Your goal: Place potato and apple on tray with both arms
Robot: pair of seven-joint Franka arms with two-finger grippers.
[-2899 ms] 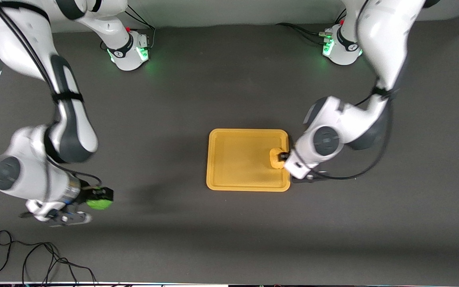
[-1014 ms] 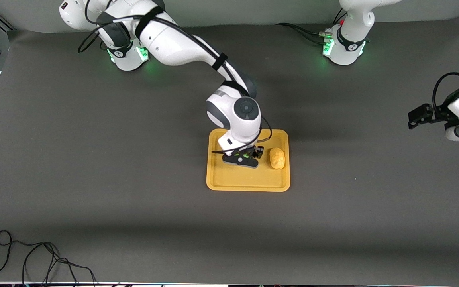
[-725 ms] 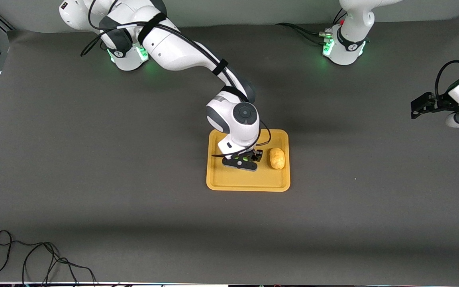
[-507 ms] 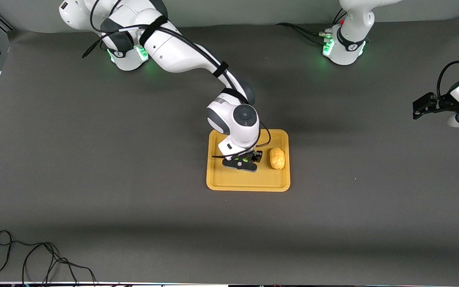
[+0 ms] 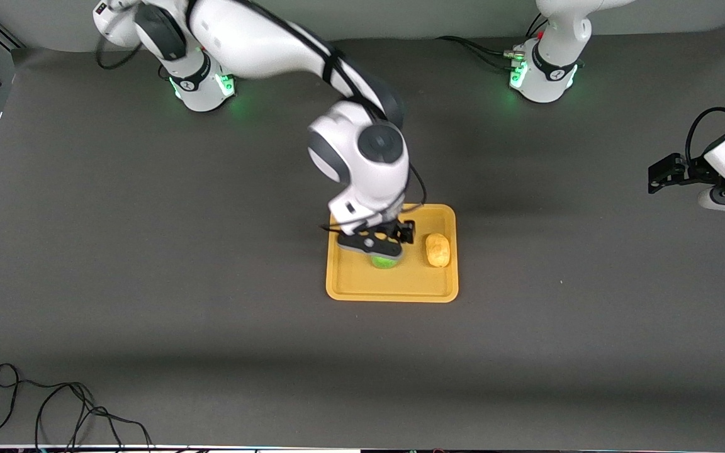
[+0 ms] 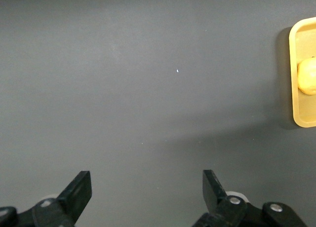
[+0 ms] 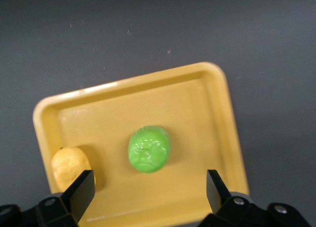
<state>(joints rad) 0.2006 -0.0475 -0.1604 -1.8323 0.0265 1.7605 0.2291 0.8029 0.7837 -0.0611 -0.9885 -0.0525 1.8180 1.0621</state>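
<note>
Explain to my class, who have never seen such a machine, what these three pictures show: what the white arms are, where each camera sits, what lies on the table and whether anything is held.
These are two white robot arms, each ending in a black two-finger gripper. The wide picture comes from a high camera facing the robots; the other two come from cameras on the arms' wrists, looking down past the fingers. On the dark table lies a yellow tray. In it rest a green apple and, beside it toward the left arm's end, a potato. The right gripper is moving away, open and well above the apple, holding nothing. The left gripper, also open and empty, waits over bare table at its own end.
</note>
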